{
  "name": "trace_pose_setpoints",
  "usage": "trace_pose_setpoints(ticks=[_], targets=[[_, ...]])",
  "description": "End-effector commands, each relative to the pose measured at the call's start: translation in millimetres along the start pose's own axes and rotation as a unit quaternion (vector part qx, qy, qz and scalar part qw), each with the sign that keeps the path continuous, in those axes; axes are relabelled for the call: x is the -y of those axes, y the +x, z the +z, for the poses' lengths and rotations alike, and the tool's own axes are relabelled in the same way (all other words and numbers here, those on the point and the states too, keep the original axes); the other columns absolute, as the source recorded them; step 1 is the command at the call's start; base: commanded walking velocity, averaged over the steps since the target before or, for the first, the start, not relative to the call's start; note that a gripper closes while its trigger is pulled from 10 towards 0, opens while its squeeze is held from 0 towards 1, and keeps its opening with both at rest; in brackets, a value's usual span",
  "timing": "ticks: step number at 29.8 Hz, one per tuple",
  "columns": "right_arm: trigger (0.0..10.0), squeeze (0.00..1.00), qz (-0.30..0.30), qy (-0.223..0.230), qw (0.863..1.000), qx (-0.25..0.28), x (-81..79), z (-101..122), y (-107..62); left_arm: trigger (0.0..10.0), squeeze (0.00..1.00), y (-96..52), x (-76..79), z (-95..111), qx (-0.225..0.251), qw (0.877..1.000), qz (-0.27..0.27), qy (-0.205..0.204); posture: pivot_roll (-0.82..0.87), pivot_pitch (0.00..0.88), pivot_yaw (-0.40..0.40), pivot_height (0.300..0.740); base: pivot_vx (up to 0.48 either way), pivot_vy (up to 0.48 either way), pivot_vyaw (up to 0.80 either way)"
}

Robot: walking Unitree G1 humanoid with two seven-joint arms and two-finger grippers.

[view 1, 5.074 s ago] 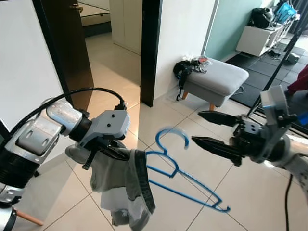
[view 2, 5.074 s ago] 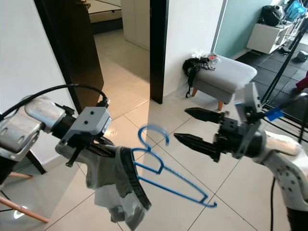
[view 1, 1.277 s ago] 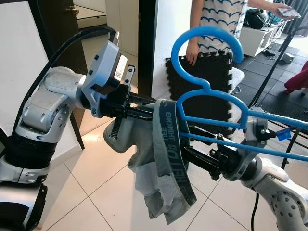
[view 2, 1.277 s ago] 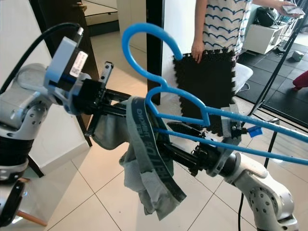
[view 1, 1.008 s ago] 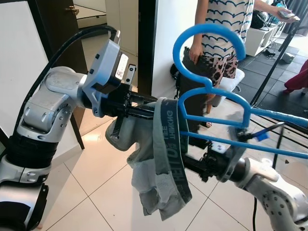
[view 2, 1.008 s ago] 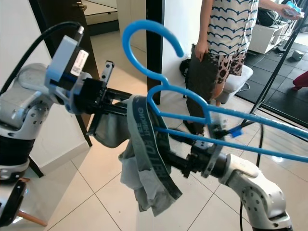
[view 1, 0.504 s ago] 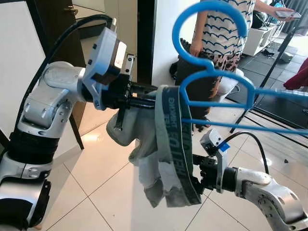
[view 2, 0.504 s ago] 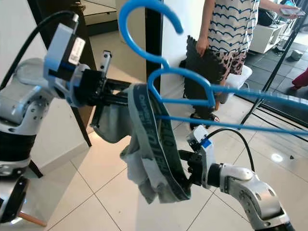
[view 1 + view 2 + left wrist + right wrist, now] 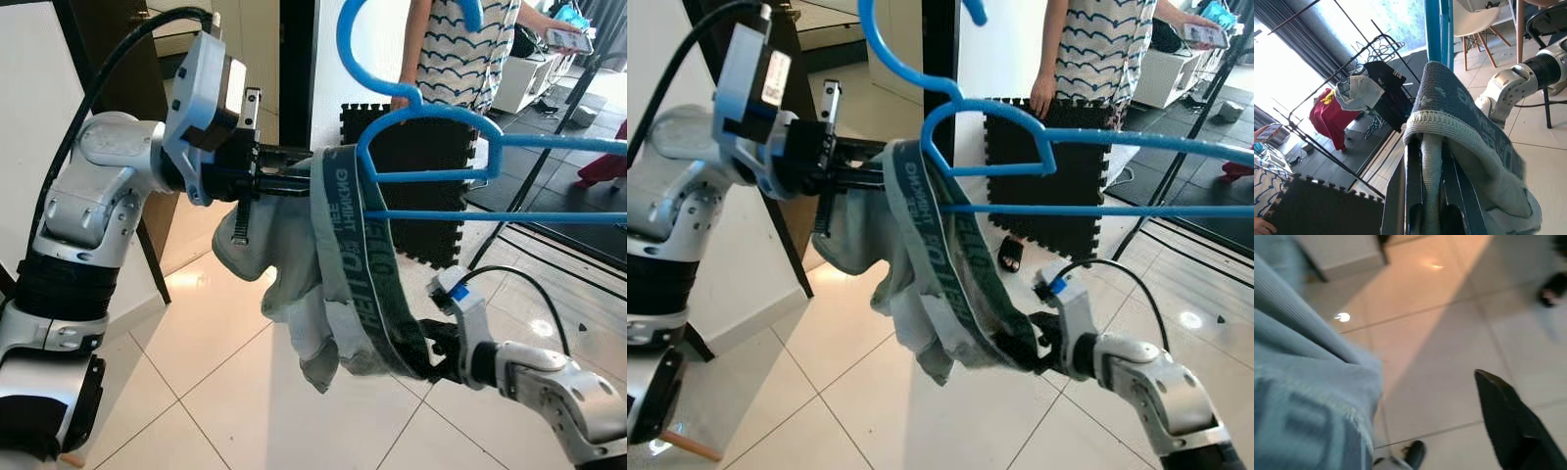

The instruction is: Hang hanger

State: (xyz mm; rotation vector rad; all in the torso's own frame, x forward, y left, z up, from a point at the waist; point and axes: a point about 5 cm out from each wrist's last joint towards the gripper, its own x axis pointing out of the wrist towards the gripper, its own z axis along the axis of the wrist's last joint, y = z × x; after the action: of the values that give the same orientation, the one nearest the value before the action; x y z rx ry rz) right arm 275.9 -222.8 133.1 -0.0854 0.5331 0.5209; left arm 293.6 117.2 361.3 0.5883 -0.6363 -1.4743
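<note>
A person in a blue-and-white wavy-patterned top (image 9: 460,49) stands behind, holding a black foam floor mat (image 9: 416,196) upright. In front, a blue plastic hanger (image 9: 431,137) is held up, a grey garment with a lettered waistband (image 9: 343,264) around one end of it. The left claw (image 9: 284,168) is clamped on that garment beside the hanger. Lower down, the right claw (image 9: 1024,352) meets the cloth's hanging end; I cannot tell whether it is closed.
</note>
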Motion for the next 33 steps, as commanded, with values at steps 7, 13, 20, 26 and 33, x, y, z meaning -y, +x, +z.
trace_pose_setpoints(ticks=[7,13,20,26,33], targets=[[0.0,0.00,-0.088,0.018,0.996,0.006,28.8,2.3,-11.4,10.0,0.00,0.9,3.4,-12.1,-0.023,1.000,-0.001,0.005,-0.03,0.024,-0.031,0.740,0.000,0.000,0.00],[0.0,0.00,-0.108,0.037,0.993,0.025,36.8,6.7,-16.3,10.0,0.00,-1.5,5.5,-21.7,-0.051,0.999,0.003,0.008,-0.03,0.031,-0.031,0.740,0.000,0.000,0.00],[0.0,0.00,-0.094,0.138,0.972,0.165,47.7,40.1,-31.8,10.0,0.00,-8.4,14.3,-57.3,-0.129,0.991,0.034,-0.001,-0.04,0.034,-0.026,0.740,0.000,0.000,0.00],[0.0,0.00,-0.085,0.171,0.956,0.221,50.2,46.8,-37.4,10.0,0.00,-17.6,11.4,-69.6,-0.153,0.985,0.080,-0.007,-0.03,0.040,-0.022,0.740,0.000,0.000,0.00],[0.0,0.00,-0.079,0.188,0.947,0.248,50.1,48.1,-38.1,10.0,0.00,-24.7,7.6,-74.2,-0.164,0.980,0.113,-0.007,-0.03,0.040,-0.022,0.740,0.000,0.000,0.00]])
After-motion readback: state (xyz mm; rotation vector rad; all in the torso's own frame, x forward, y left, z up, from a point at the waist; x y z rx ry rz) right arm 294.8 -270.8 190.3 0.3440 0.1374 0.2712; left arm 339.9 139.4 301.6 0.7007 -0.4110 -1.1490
